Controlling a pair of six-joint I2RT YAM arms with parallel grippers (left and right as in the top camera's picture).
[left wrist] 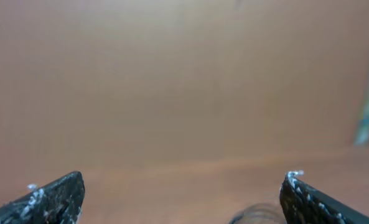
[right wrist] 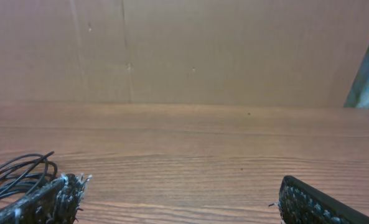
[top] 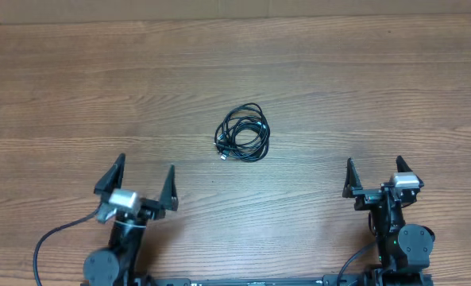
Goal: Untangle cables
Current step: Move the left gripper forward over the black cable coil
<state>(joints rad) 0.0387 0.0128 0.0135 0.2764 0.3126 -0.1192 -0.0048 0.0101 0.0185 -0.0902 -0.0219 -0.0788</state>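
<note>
I am holding my left gripper and right gripper spread wide, gripping nothing, near the front of the wooden table, with a brown board standing behind it. The cables are lying near the table's middle, well apart from both grippers, as one loose coil of thin black cords.

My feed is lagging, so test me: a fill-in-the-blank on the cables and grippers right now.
1. The coiled cables on the wooden table are ____ in colour.
2. The left gripper and right gripper both stand ____, holding nothing.
3. Cable loops show sharply in the ____ wrist view.
Missing words: black; open; right.
</note>
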